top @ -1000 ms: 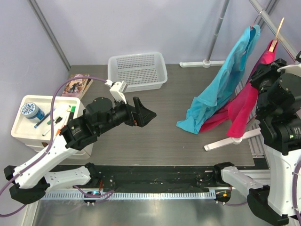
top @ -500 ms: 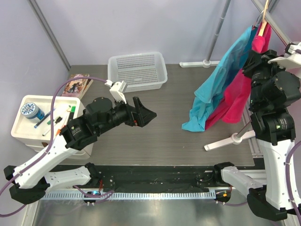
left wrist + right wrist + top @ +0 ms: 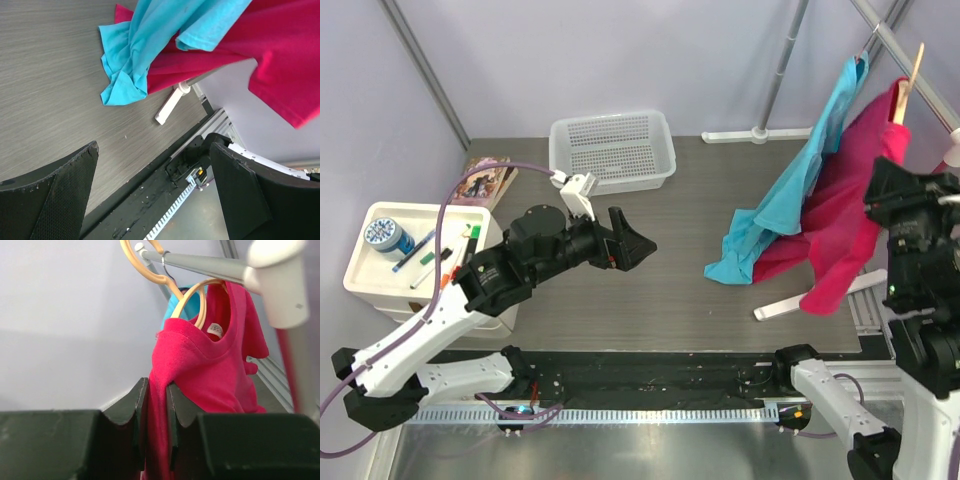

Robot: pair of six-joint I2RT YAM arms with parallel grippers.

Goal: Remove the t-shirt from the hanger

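Note:
A red t-shirt [image 3: 840, 210] hangs on a wooden hanger [image 3: 910, 72] from the rack's rail at the right, next to a blue t-shirt [image 3: 790, 190]. My right gripper [image 3: 886, 192] is shut on a fold of the red t-shirt [image 3: 210, 375] just below its collar; the gripper [image 3: 156, 390] pinches the cloth under the hanger [image 3: 192, 302] and the rail [image 3: 200, 262]. My left gripper [image 3: 638, 245] is open and empty above the middle of the table. In the left wrist view it [image 3: 154, 150] faces the blue t-shirt [image 3: 140, 50] and the red t-shirt [image 3: 280, 55].
A white basket [image 3: 612, 150] stands at the back. A white tray [image 3: 380, 268] with small items and a book [image 3: 485, 183] are at the left. The rack's white foot [image 3: 800, 300] lies on the table, and its pole [image 3: 782, 65] rises at the back right.
My right gripper has moved toward the front with the red t-shirt, drawing the cloth out and swinging the hanger. The left gripper has shifted slightly to the right.

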